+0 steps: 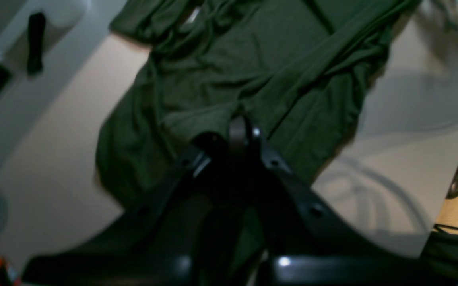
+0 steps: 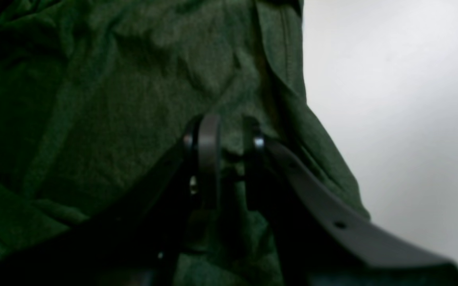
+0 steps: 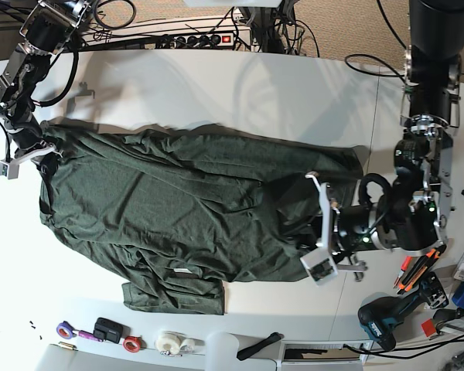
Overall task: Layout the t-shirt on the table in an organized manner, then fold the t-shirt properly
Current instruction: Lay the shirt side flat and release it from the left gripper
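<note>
The dark green t-shirt lies spread and wrinkled across the white table. A small gap in its folds shows bare table near the front edge. My left gripper is shut on a bunch of fabric at the shirt's right end. In the left wrist view the fingers pinch the t-shirt, and a small gap of bare table shows at the top. My right gripper is part open and empty above the shirt's left end. In the right wrist view its fingers stand apart over the t-shirt beside bare table.
Tape rolls and small tools lie along the front edge. A cordless drill and pliers sit at the front right. A power strip and cables run along the back edge. A dark seam crosses the table's right part.
</note>
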Controlling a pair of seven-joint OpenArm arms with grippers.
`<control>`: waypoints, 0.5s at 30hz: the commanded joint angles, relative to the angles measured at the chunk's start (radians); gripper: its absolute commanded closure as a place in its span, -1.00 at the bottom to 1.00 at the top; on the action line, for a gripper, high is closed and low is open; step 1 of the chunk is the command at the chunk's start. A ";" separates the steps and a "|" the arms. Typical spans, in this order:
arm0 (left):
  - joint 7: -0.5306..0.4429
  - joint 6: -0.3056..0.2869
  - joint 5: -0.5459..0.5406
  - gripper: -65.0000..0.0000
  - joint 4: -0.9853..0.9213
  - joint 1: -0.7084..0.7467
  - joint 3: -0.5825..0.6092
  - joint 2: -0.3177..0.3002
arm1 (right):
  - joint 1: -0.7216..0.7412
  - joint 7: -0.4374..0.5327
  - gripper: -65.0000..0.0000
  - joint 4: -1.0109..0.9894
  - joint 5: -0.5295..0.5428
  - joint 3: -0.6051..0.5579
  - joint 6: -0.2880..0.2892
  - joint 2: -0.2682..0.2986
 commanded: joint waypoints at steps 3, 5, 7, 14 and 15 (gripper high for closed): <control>-0.008 0.004 -0.009 1.00 0.015 0.004 -0.008 -0.059 | 0.014 0.014 0.66 0.018 -0.011 0.003 0.011 0.025; -0.009 0.004 -0.002 1.00 0.015 0.041 -0.008 -0.084 | 0.014 0.015 0.66 0.018 -0.039 0.003 0.011 0.026; -0.010 0.004 0.014 1.00 0.015 0.082 -0.008 -0.095 | 0.014 0.015 0.66 0.018 -0.052 0.003 0.011 0.025; -0.137 0.004 0.190 1.00 0.015 0.206 -0.008 -0.098 | 0.014 0.014 0.66 0.018 -0.052 0.003 0.011 0.025; -0.143 0.004 0.213 1.00 0.015 0.218 -0.008 -0.098 | 0.014 0.012 0.66 0.018 -0.052 0.003 0.011 0.026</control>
